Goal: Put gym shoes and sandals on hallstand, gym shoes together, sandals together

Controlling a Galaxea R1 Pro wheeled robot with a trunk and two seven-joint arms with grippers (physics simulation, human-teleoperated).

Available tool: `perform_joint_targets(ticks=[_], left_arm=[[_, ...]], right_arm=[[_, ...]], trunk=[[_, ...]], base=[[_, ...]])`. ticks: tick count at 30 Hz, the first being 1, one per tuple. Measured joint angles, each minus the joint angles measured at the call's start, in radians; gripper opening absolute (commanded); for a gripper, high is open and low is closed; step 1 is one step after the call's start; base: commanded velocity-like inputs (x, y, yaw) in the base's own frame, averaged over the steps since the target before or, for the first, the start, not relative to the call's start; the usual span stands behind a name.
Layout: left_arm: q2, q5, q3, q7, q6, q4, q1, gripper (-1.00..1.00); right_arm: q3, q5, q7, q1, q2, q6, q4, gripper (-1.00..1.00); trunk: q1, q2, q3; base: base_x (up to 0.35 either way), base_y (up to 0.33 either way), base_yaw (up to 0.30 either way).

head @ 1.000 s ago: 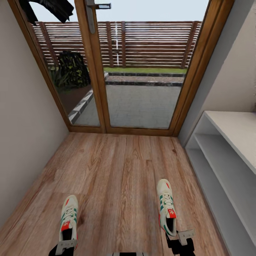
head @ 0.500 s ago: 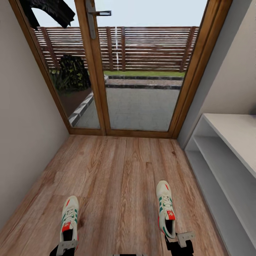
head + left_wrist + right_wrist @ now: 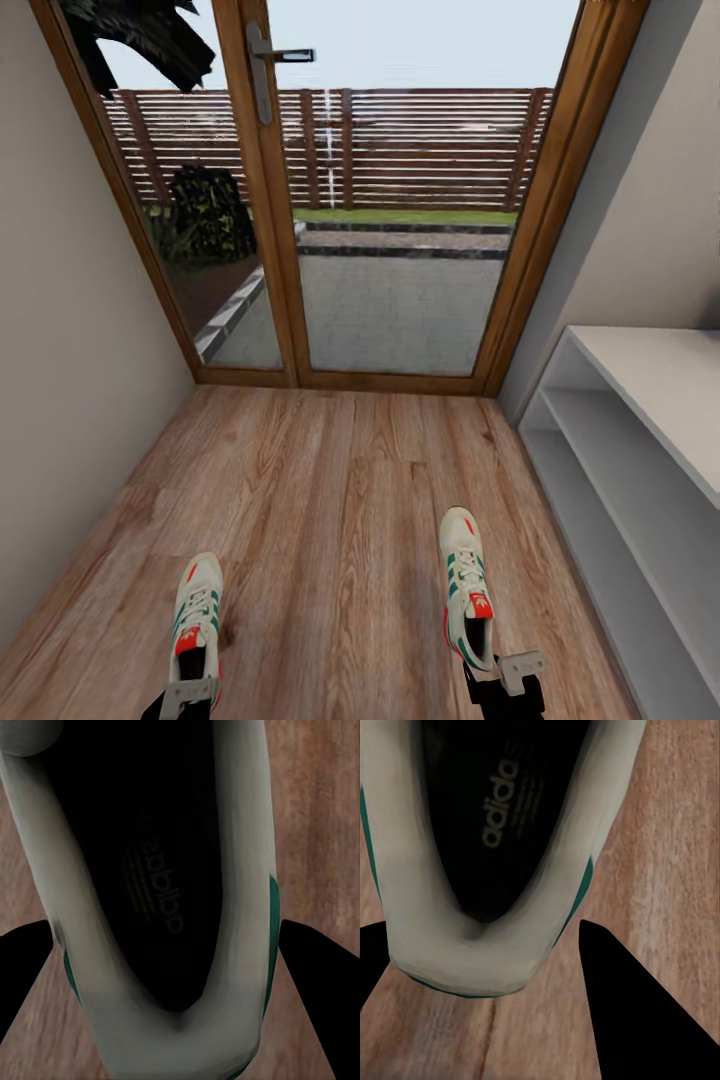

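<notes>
Two gym shoes are in the head view, toes pointing at the door. The left gym shoe (image 3: 197,608) has its heel between my left gripper's (image 3: 187,693) fingers. The right gym shoe (image 3: 467,583) has its heel in my right gripper (image 3: 505,678). Up close, my left gripper (image 3: 166,934) is shut across the white heel (image 3: 172,1035), one black finger (image 3: 315,975) on each side. My right gripper (image 3: 472,937) grips the other heel (image 3: 465,960) the same way. The corridor floor (image 3: 330,480) lies below. The hallstand (image 3: 640,400) runs along the right wall. The sandals are out of view.
A wood-framed glass door (image 3: 390,300) with a handle (image 3: 280,55) closes the corridor ahead. A plain wall (image 3: 70,350) stands close on the left. Dark foliage outside (image 3: 140,35) hangs at the top left. The hallstand's shelves (image 3: 620,470) are bare.
The whole picture has slid down a little, so the camera moved. Both shoes and grippers kept nearly the same place in the picture while the floor shifted more.
</notes>
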Motion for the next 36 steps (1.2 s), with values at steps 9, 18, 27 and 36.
perform_joint_targets(ticks=[9, 18, 27, 36], left_arm=[[0.000, -0.001, 0.001, 0.000, 0.000, 0.000, 0.000, -1.00], [-0.001, 0.000, 0.002, 0.000, 0.000, 0.000, 0.000, -1.00], [-0.001, 0.000, 0.002, 0.000, 0.000, 0.000, 0.000, -1.00], [-0.002, 0.000, 0.002, 0.000, 0.000, 0.000, 0.000, -1.00]], right_arm=[[0.000, 0.000, 0.000, 0.000, 0.000, -0.001, 0.000, -1.00], [0.000, 0.000, 0.000, 0.000, 0.000, -0.001, 0.000, -1.00], [0.000, 0.000, 0.000, 0.000, 0.000, 0.000, 0.000, -1.00], [0.000, 0.000, 0.001, 0.000, 0.000, 0.001, 0.000, -1.00]], trunk=[[0.000, 0.000, 0.014], [0.000, 0.000, 0.028], [0.000, 0.000, 0.042], [0.000, 0.000, 0.056]], base=[[0.000, 0.000, 0.000], [0.000, 0.010, -0.009], [0.000, 0.177, -0.071], [0.000, 0.302, -0.138]])
